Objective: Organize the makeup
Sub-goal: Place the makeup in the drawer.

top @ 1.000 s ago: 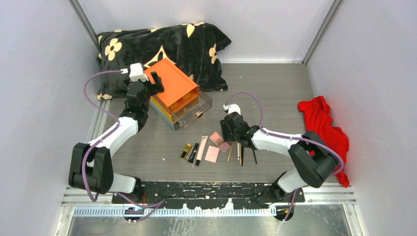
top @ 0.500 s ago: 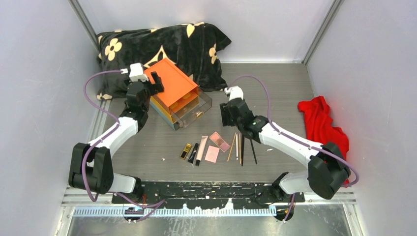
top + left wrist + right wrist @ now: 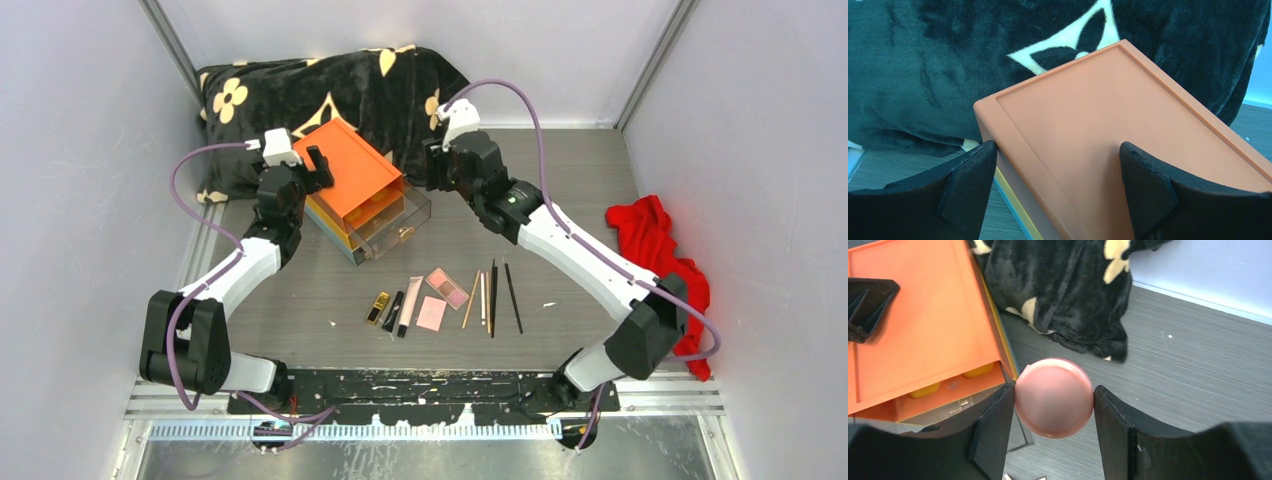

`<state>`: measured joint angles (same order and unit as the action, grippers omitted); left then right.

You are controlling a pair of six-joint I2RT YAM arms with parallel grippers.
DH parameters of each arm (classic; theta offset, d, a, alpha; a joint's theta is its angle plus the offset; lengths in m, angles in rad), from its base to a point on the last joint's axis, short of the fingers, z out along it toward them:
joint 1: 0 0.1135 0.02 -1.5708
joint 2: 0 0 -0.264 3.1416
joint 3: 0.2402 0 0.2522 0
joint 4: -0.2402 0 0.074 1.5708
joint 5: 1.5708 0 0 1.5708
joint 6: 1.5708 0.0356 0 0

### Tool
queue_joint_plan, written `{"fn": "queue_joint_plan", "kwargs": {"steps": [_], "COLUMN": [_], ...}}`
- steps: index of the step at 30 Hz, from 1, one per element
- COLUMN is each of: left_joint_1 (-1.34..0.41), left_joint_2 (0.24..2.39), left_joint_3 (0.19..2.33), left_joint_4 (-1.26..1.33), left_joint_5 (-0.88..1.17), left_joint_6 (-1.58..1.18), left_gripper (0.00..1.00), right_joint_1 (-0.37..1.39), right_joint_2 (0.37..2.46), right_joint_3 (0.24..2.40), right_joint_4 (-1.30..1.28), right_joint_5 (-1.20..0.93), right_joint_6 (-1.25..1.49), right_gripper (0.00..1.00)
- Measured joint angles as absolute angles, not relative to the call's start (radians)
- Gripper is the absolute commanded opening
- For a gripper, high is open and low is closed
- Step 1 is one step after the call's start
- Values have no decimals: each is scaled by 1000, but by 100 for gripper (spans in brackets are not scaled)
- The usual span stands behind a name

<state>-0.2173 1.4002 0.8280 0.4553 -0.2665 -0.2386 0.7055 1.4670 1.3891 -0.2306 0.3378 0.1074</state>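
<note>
My right gripper (image 3: 1054,405) is shut on the round pink compact (image 3: 1054,397) and holds it in the air just right of the orange-topped drawer box (image 3: 923,330); in the top view this gripper (image 3: 437,172) is beside the box's open clear drawer (image 3: 395,228). My left gripper (image 3: 1055,185) is open, its fingers straddling the box's back-left corner (image 3: 998,107). On the table lie a gold-black lipstick (image 3: 377,307), a black tube (image 3: 393,311), a pink tube (image 3: 410,305), two pink palettes (image 3: 431,313) and thin brushes (image 3: 492,298).
A black flowered pillow (image 3: 330,90) lies against the back wall behind the box. A red cloth (image 3: 655,260) lies by the right wall. Grey walls close in the left, back and right sides.
My right gripper has risen from the makeup row and moved back and left to the drawer box, carrying the round pink compact. The left arm has not moved.
</note>
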Motion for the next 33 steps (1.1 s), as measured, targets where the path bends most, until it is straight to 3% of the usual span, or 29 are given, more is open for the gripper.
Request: {"fn": "queue_joint_plan", "kwargs": {"steps": [18,33], "left_joint_1": [-217,-217], "left_joint_2": [1400,1399], "left_joint_3": [828,828], "left_joint_4": [455,455], "left_joint_5": [-266,-265], "left_joint_6": [-239,-238], "left_gripper": [88,88], "right_joint_1": [792,812], "right_joint_2": [1623,1703], "right_joint_3": [1448,1449], "right_joint_4": [-270,-255], "right_joint_5": [116,84], "right_joint_6": [108,106], "right_gripper": [38,64]}}
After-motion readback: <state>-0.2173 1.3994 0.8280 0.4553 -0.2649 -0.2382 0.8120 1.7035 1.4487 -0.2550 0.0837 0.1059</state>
